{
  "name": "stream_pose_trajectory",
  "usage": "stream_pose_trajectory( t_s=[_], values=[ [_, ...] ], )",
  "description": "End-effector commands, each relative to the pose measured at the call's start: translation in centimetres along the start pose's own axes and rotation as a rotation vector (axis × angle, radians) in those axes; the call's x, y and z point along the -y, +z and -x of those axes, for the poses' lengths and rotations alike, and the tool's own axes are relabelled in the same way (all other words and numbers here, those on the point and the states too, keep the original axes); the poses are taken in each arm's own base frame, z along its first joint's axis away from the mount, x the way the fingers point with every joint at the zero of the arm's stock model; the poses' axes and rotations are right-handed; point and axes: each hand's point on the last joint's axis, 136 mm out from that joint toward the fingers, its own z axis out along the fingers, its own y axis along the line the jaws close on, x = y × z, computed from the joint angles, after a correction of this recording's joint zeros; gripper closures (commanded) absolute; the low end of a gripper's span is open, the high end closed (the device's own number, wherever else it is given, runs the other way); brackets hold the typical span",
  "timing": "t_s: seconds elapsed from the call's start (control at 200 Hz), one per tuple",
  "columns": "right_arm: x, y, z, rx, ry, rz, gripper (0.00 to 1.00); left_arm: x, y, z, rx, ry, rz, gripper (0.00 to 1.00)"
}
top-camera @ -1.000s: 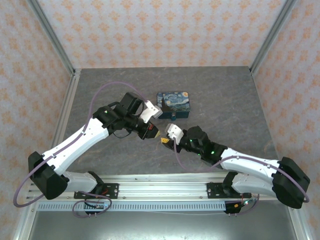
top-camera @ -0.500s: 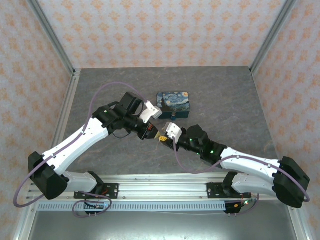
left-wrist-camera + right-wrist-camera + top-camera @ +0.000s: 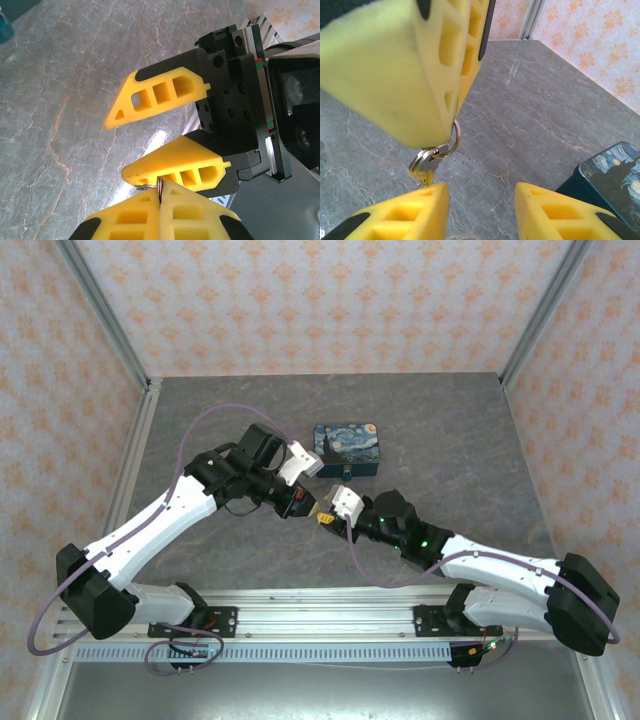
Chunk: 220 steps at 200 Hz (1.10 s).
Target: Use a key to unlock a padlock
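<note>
My left gripper (image 3: 312, 506) hangs over the middle of the table, shut on a metal key ring (image 3: 160, 183). In the right wrist view the ring (image 3: 452, 139) sticks out under the left gripper's yellow fingertips (image 3: 410, 70), and a small silvery-brass key (image 3: 422, 167) dangles from it. My right gripper (image 3: 477, 196) is open just below. Its left finger (image 3: 405, 215) sits right under the key and the other finger (image 3: 555, 210) is well to the side. In the left wrist view the right gripper's lower finger (image 3: 180, 167) nearly touches the ring. The padlock hangs on the front of the blue box.
A blue swirl-painted box (image 3: 347, 448) lies on the grey stone-look table (image 3: 450, 440) just behind the grippers, and its corner (image 3: 610, 175) is close to my right finger. Patterned walls and metal posts (image 3: 110, 330) enclose the table.
My right gripper has crept up and left, closing in on the left gripper and the hanging key. The left gripper has stayed put, shut on the ring.
</note>
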Motion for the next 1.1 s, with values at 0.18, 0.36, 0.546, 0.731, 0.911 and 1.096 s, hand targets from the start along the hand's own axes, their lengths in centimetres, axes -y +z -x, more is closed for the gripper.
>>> stream_pose_trajectory(
  t_s=[0.18, 0.36, 0.546, 0.731, 0.911, 1.096],
  values=[
    [-0.5, 0.1, 1.3, 0.029, -0.023, 0.031, 0.58, 0.4, -0.7, 0.6, 0.018, 0.015, -0.016, 1.0],
    [-0.3, 0.0, 1.6, 0.038, -0.027, 0.02, 0.6, 0.4, -0.7, 0.6, 0.016, 0.013, -0.017, 1.0],
    [-0.1, 0.0, 2.2, 0.053, -0.032, 0.017, 0.6, 0.4, -0.6, 0.5, 0.01, 0.008, -0.024, 1.0],
    [-0.2, 0.1, 2.2, 0.054, -0.029, 0.023, 0.58, 0.3, -0.6, 0.6, 0.013, 0.01, -0.019, 1.0],
    [-0.3, 0.1, 1.7, 0.046, -0.023, 0.025, 0.55, 0.1, -0.7, 0.8, 0.02, 0.007, -0.015, 1.0],
    [-0.2, 0.1, 1.4, 0.04, -0.018, 0.012, 0.59, 0.1, -0.8, 0.7, 0.018, 0.003, -0.015, 1.0]
  ],
)
